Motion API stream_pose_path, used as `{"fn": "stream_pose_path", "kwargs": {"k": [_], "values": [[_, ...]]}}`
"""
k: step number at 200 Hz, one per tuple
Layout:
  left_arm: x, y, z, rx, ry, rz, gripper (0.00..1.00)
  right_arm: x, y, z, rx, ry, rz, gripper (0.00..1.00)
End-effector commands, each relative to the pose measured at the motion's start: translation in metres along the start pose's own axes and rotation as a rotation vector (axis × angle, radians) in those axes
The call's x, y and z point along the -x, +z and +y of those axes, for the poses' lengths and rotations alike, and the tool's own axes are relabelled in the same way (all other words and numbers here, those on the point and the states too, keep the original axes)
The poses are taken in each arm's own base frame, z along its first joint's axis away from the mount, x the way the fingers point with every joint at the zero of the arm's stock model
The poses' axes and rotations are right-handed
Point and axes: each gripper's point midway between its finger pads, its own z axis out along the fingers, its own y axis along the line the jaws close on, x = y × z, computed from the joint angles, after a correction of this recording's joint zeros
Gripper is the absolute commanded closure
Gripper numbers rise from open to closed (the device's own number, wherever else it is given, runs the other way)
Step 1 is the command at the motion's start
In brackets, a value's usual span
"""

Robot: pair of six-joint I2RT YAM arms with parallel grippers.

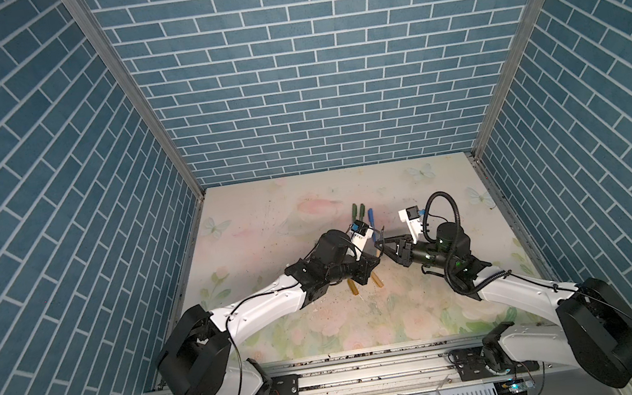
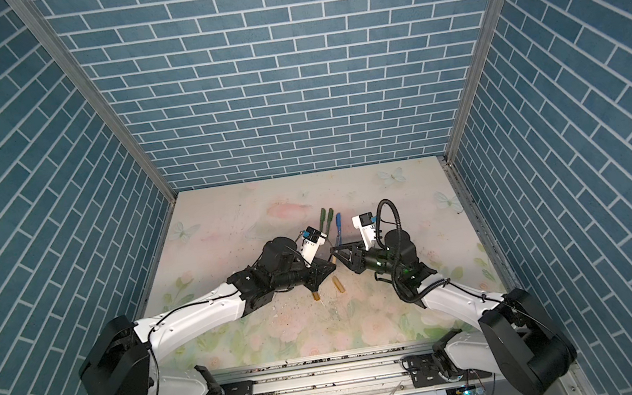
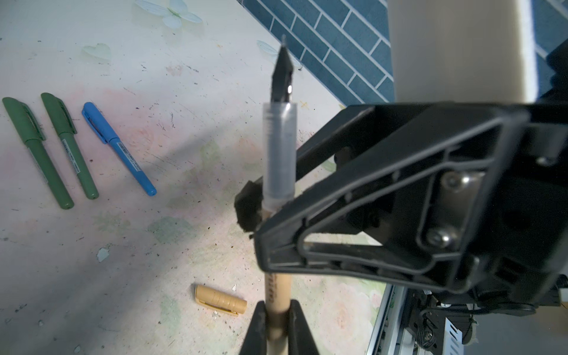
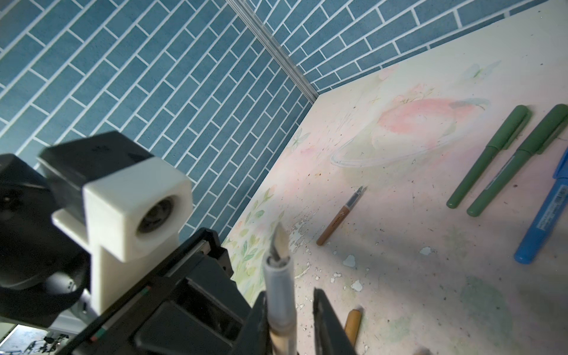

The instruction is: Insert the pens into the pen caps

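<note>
Left pincer is clamped on the lower barrel of a golden-brown pen, which is held clear of the bench with its dark nib pointing away from the wrist. Right pincer is narrowed astride the same pen at the foot of the clear grip section. One finger lies against the pen while a gap is seen at the other, so a firm hold cannot be confirmed.

The pen is judged light, stiff and smooth, so it may slip or swivel under end pressure. It is best gripped on the barrel, with the clear section left free for the cap and the fragile nib untouched.

An amber cap lies on the bench near the held pen. It is judged light, hollow and prone to roll, and is best taken near its closed end, with the mouth left clear.
</note>
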Motion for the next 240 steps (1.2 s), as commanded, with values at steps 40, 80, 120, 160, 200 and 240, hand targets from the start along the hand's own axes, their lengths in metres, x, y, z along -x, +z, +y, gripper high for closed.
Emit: {"fn": "stream_pose_path", "kwargs": {"k": [40, 80, 120, 160, 200, 240], "values": [[0.007, 0.004, -0.010, -0.044, 0.008, -0.010, 0.62, 0.008, 0.004, 0.008, 0.036, 0.003, -0.010, 0.96], [0.008, 0.006, -0.009, -0.042, 0.008, -0.013, 0.59, 0.008, 0.005, 0.007, 0.039, 0.016, -0.012, 0.99], [0.006, 0.012, -0.007, -0.040, 0.004, -0.009, 0.65, 0.008, 0.006, 0.010, 0.058, 0.026, -0.015, 1.00], [0.008, 0.013, -0.003, -0.020, -0.001, -0.022, 0.79, 0.008, 0.007, 0.009, 0.060, 0.036, -0.011, 1.00], [0.017, 0.006, 0.000, 0.013, 0.000, -0.065, 0.88, 0.006, 0.009, 0.007, 0.058, 0.045, -0.006, 1.00], [0.025, -0.005, 0.008, 0.070, 0.022, -0.070, 0.97, 0.011, 0.004, 0.015, 0.067, 0.037, -0.015, 0.68]]}}
